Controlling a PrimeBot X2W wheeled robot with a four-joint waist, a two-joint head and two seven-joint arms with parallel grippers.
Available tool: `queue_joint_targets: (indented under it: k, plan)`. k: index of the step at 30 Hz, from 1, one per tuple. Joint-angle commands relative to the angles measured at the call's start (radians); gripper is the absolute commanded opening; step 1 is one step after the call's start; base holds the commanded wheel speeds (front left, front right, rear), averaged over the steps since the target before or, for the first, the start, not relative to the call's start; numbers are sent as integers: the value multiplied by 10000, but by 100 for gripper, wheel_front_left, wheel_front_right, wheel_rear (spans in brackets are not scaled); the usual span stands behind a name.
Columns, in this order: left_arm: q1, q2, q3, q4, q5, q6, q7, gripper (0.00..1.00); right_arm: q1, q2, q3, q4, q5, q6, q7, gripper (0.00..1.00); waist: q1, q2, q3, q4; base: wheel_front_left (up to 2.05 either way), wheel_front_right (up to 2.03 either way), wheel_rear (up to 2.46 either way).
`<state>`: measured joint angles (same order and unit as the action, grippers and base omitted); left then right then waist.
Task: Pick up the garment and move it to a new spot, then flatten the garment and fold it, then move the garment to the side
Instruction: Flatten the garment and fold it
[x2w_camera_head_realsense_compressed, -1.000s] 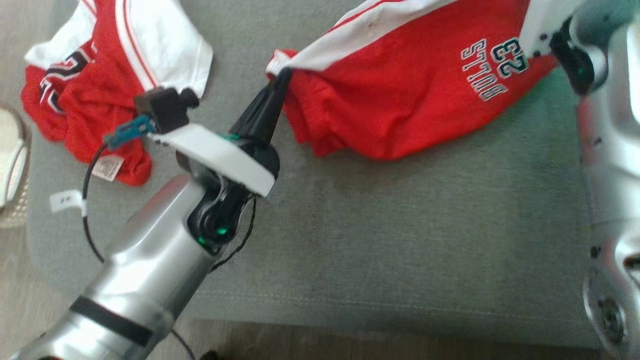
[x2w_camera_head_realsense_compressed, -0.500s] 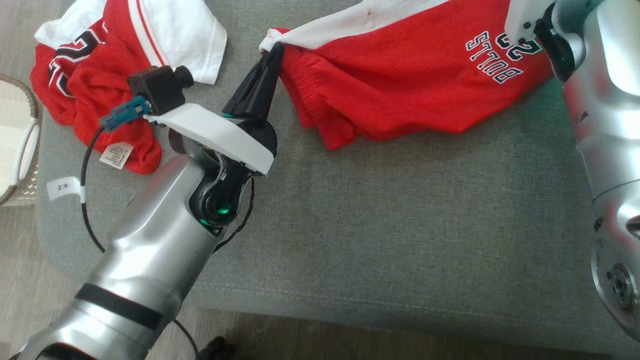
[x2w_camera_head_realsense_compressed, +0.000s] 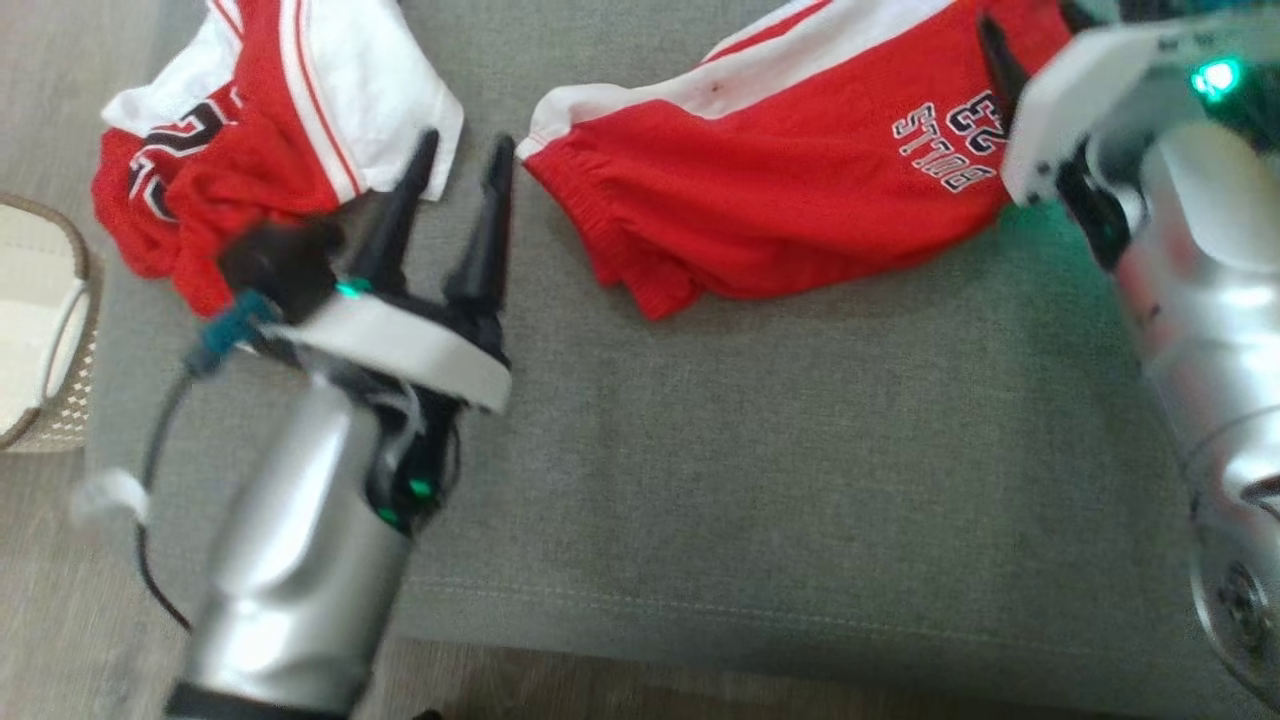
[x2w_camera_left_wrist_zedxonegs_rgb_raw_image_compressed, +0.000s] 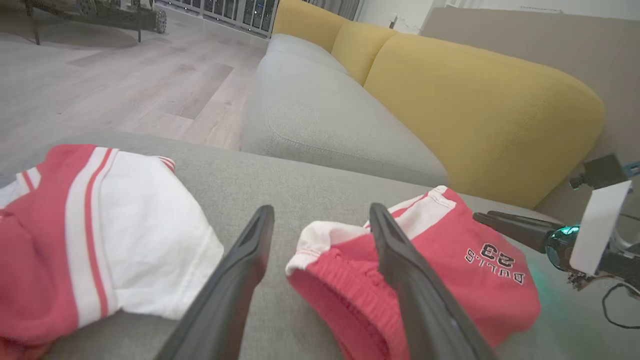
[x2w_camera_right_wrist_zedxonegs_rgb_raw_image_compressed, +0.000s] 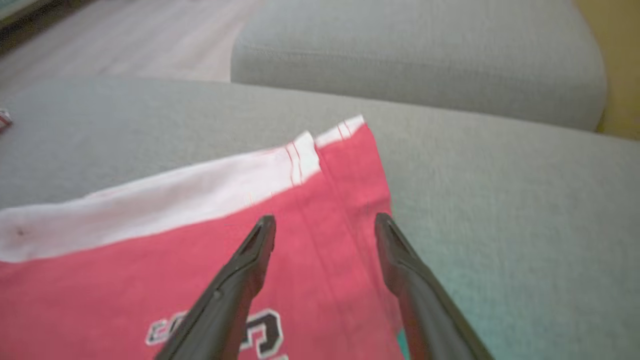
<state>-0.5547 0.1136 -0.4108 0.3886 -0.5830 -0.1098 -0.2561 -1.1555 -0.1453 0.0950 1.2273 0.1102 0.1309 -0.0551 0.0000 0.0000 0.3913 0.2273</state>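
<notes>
– Red shorts (x2w_camera_head_realsense_compressed: 780, 200) with a white side stripe lie along the far edge of the grey cushion (x2w_camera_head_realsense_compressed: 750, 480), reaching toward its far right corner. Neither arm has them, right?
– Right. The left gripper (x2w_camera_head_realsense_compressed: 467, 150) stands with fingers spread and empty, just beside the waistband end. The right gripper (x2w_camera_right_wrist_zedxonegs_rgb_raw_image_compressed: 325, 220) is spread too, over the hem end by the print, gripping nothing (whether its tips brush the cloth I cannot tell).
– So what worries you?
– Three things. The waistband end looks bunched and doubled under on its near side, so I judge the flattening is not done. Folding over that lump would set a crooked crease.
– Second?
– A red and white jersey (x2w_camera_head_realsense_compressed: 280, 120) sits at the far left corner, its white sleeve just beside the left fingers. A pinch landing a little to the left could take that sleeve along, or take it instead.
– Third?
– The shorts lie close to the far edge. A smoothing stroke pushed away from the robot could slide them over it, into the gap before the sofa seat (x2w_camera_left_wrist_zedxonegs_rgb_raw_image_compressed: 325, 115). Thin knit probably rides with the fingers rather than spreading, so a drag with the other end unpinned may only shift the whole garment, and long tips pressed low could snag the cushion's cover
</notes>
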Motion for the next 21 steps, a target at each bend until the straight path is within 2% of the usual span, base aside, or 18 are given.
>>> queue_joint_targets:
  k: [1, 4, 8, 14, 18, 19, 21]
  plan:
    - [367, -74, 579, -637, 662, 79, -56, 100, 89, -30, 190, -117, 230, -2, 140, 100, 0, 0, -95, 147, 0, 0, 0]
    - [1041, -349, 777, -1108, 1532, 52, -56, 100, 207, -397, 349, 57, 322, -2, 317, 100, 0, 0, -85, 377, 0, 0, 0]
    - [1675, -559, 749, -1582, 2095, -28, -56, 100, 204, -842, 388, 204, 336, -2, 324, 100, 0, 0, 11, 758, 0, 0, 0]
    - [2039, -625, 700, -2209, 2417, -42, -56, 100, 65, -1326, 141, 405, 147, -2, 502, 100, 0, 0, 128, 1186, 0, 0, 0]
    - [2232, -630, 456, -2647, 2283, 144, -56, 100, 62, -1535, -246, 516, -92, -2, 662, 100, 0, 0, 137, 1386, 0, 0, 0]
    - [2270, -630, 411, -2723, 2298, 195, -57, 100, 104, -1516, -350, 538, -124, -2, 763, 90, 0, 0, 122, 1410, 0, 0, 0]
    - [2360, -631, 358, -2822, 2303, 283, -57, 100, 207, -1419, -573, 568, -127, -2, 894, 1, 0, 0, 69, 1420, 0, 0, 0]
